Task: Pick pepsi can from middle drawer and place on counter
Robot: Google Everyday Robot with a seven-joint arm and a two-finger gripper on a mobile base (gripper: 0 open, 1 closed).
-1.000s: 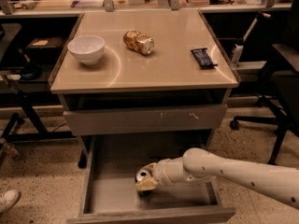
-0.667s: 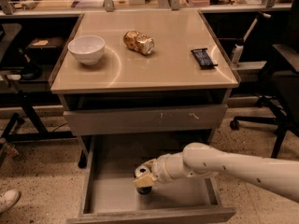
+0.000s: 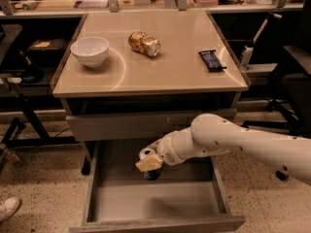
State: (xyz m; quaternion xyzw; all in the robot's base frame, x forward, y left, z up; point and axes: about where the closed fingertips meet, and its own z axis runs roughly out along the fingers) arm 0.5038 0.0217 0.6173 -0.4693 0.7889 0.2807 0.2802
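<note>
Camera view: my gripper (image 3: 149, 162) hangs in the middle drawer (image 3: 126, 200), with the pepsi can (image 3: 153, 174) held between its fingers. It has closed on the can. A shallow hold could drop it, or lifting might clip the drawer front (image 3: 146, 125) above.

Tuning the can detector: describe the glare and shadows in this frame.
Camera view: the glossy beige counter shows curved glare beside the white bowl; the gripper, low in the open grey middle drawer, shades the dark blue pepsi can.
</note>
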